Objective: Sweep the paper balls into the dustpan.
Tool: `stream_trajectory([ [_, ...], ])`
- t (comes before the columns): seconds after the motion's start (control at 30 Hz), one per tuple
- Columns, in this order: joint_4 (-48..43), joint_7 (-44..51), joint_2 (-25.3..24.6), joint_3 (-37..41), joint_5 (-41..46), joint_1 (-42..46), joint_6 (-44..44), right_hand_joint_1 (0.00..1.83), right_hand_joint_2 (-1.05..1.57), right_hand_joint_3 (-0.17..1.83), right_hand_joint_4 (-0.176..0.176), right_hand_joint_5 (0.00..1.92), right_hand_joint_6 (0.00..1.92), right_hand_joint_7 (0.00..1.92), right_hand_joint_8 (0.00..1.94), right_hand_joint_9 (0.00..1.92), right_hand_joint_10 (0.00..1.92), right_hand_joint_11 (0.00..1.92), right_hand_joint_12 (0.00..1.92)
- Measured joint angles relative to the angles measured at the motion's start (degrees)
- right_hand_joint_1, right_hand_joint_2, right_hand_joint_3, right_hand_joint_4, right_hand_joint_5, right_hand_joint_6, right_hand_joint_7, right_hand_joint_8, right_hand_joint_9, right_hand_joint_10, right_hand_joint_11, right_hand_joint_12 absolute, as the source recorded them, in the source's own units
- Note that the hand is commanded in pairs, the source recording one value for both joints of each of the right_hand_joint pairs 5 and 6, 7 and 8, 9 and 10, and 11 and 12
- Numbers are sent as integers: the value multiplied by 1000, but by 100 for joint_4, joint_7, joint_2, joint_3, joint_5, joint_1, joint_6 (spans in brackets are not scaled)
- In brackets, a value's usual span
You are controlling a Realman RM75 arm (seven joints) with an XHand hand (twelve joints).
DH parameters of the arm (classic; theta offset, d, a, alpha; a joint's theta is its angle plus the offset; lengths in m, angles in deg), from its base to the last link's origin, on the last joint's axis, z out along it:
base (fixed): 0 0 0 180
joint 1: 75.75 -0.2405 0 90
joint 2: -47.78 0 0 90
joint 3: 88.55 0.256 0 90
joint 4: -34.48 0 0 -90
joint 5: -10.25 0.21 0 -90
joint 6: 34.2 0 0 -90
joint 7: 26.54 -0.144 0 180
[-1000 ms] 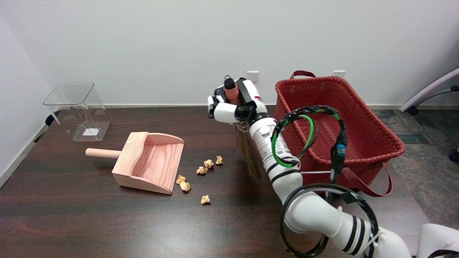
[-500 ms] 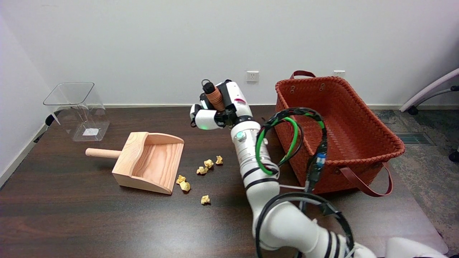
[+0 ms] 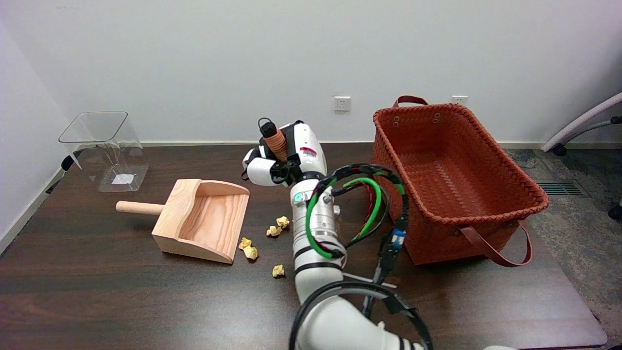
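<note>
Above mid-table: right hand [image 3: 284, 158] raised over the dark wooden table [image 3: 97, 301], fingers wrapped round the orange-brown ribbed handle of a hand broom [image 3: 273, 138].
Broom: handle top, with a small black loop, sticks up out of the fist and tilts left; the bristles are hidden behind the forearm, so I cannot tell whether they touch the table.
Grip: closed firmly on the handle, white fingers curled across the front.
Paper balls [image 3: 274, 231]: small crumpled yellowish wads on the table below and left of the hand; two near the forearm, two just beside the dustpan's open lip, one [image 3: 278, 271] apart, nearer the camera.
Dustpan [image 3: 204, 221]: pale wood, left of and below the hand, mouth facing the balls, round handle pointing away to the left; nothing visible inside it.
Basket [image 3: 486, 214]: red woven, with handles, right of the hand, on the table's right side.
Clear bin [image 3: 104, 146]: transparent plastic, far left of the hand, at the table's back corner.
Cables: green and black loops hang off the forearm [image 3: 316, 228].
</note>
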Motion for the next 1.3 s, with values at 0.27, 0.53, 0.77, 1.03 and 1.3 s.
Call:
stream_trajectory([
  [0.27,-594,-564,-437,108,-345,4,283,1306,704,1085,0,1920,1920,1920,1920,1920,1920,1920,1920],
  [0.53,-1160,-1117,-767,325,-614,-10,602,1326,636,1065,0,1920,1920,1920,1920,1920,1920,1920,1920],
  [0.77,-1546,-1379,-1010,457,-769,-17,1076,1328,621,1058,0,1920,1920,1920,1920,1920,1920,1920,1920],
  [1.03,-1937,-1614,-1211,578,-989,-8,1507,1320,648,1039,0,1920,1920,1920,1920,1920,1920,1920,1920],
  [1.3,-2338,-1948,-1376,564,-905,-107,1695,1315,669,1016,0,1920,1920,1920,1920,1920,1920,1920,1920],
])
